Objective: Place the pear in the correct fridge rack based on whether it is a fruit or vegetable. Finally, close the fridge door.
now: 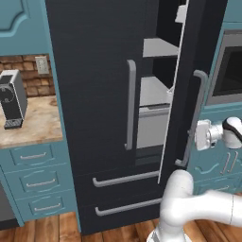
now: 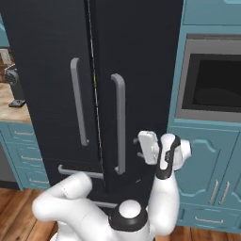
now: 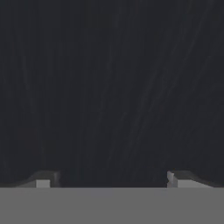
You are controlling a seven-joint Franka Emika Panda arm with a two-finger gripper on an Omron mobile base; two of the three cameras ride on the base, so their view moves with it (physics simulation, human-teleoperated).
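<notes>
Near-black fridge door (image 1: 94, 85) with grey handles (image 1: 131, 104), light-grey shelves (image 1: 158, 47) inside, teal cabinets (image 1: 35, 182), mottled beige counter (image 1: 40, 120), red-brown brick wall (image 1: 28, 71), black oven window (image 2: 212, 82).

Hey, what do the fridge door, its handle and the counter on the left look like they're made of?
Fridge door: dark, near-black panel with faint streaks in the hand view, probably brushed or coated metal, matte. Handle: smooth light-grey bar, likely satin metal, though plastic is possible. Counter: mottled beige-pink surface, looks like polished stone or a stone-look laminate.
</notes>
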